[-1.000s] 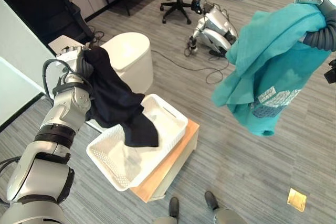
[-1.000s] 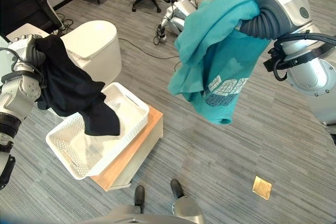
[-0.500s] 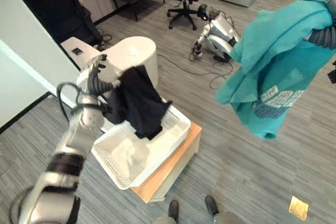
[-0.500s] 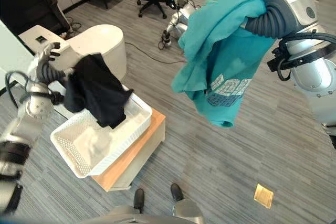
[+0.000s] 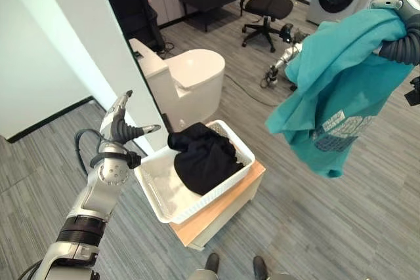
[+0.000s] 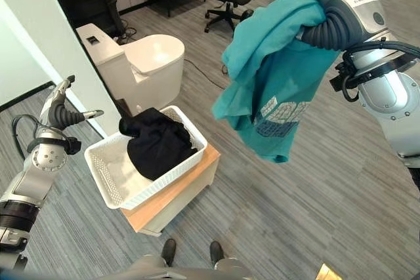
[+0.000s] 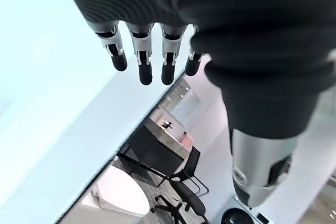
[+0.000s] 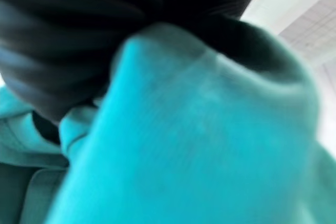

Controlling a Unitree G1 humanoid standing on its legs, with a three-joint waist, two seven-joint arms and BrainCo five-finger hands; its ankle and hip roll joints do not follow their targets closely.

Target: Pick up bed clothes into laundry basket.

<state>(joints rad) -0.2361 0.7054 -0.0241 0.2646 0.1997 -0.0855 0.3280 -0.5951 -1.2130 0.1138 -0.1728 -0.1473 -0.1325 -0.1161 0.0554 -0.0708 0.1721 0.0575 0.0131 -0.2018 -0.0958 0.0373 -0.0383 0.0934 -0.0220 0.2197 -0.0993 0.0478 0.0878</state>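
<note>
Left hand [image 5: 120, 127] empty, fingers straight, beside the laundry basket [image 5: 152, 176]. Right hand [image 6: 341, 1] raised, fingers curled into a teal shirt [image 6: 275, 77] hanging clear of the floor. Black garment [image 5: 205, 162] lies in the basket, on a low wooden table [image 5: 226, 204]. Shirt looks light, limp; bunched grip suits. Grey plank floor [image 5: 328, 227]; toilet [image 5: 187, 83] behind.

Even, bright indoor light fills both eye views; shadows on the grey floor [image 5: 315, 227] are soft and faint, and no glare shows. Straight lines bow toward the edges, as on the white wall [image 5: 85, 44] at 10 o'clock. The left wrist view is sharp on the left hand [image 7: 152, 61], against a pale, washed-out backdrop. The right wrist view is badly out of focus: the teal cloth [image 8: 199, 145] is a smear, perhaps simply too close.
</note>
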